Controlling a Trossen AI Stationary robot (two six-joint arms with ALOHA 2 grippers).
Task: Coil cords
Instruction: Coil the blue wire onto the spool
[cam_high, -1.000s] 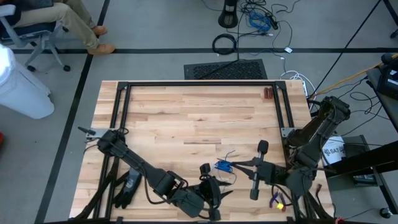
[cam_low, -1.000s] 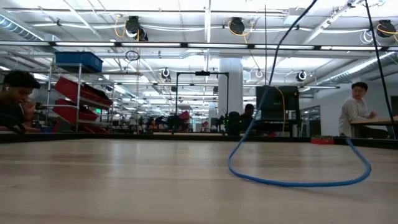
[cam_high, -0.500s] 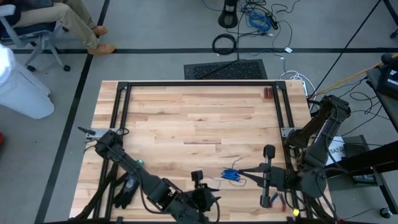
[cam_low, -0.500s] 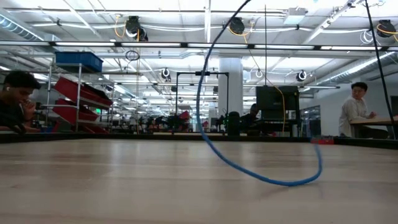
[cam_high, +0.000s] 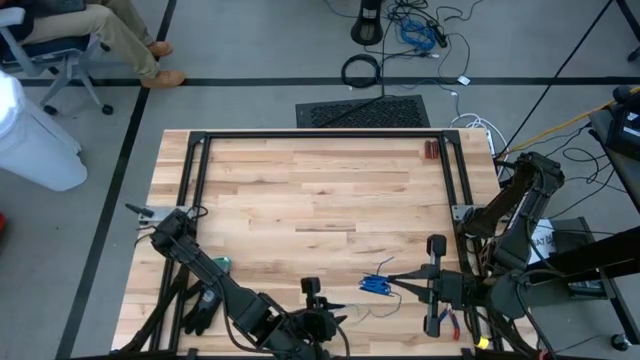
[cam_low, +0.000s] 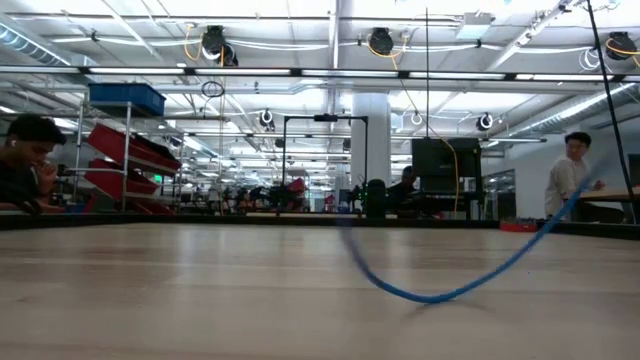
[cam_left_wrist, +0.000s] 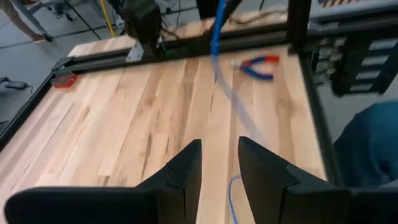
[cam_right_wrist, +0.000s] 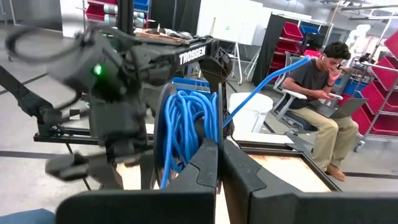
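Observation:
The cord is a thin blue wire. Most of it is wound into a small bundle (cam_right_wrist: 186, 127) (cam_high: 374, 285), held at my right gripper (cam_right_wrist: 219, 163) (cam_high: 392, 283), which is shut on it near the table's near right. A loose tail (cam_low: 432, 295) sags to the tabletop. It runs on to my left gripper (cam_left_wrist: 219, 163) (cam_high: 328, 314) at the near edge. That gripper stands open, with a stretch of the tail (cam_left_wrist: 231, 194) lying in the gap between its fingers. My right gripper pinches the lower strands of the bundle (cam_right_wrist: 198, 144) between its two fingers. The fingers lie level and point toward the table's left. The loops stand upright above the fingertips, clear of the table, and the tail (cam_right_wrist: 267, 79) leaves the bundle sideways. My left gripper has the tail between its fingers; I cannot tell whether they touch it.
Red-handled pliers (cam_high: 445, 322) (cam_left_wrist: 258, 65) lie under the right arm near the near right corner. A black glove (cam_high: 204, 305) lies at the near left. A black frame (cam_high: 320, 135) borders the tabletop, with a small reddish piece (cam_high: 430, 150) at the far right. People sit beyond the table.
My right gripper has carried the bundle toward the table's near right corner. My left gripper has swung toward the left along the near edge, sinking and rolling. The tail's wide loop on the table has been drawn in to a shallow sag.

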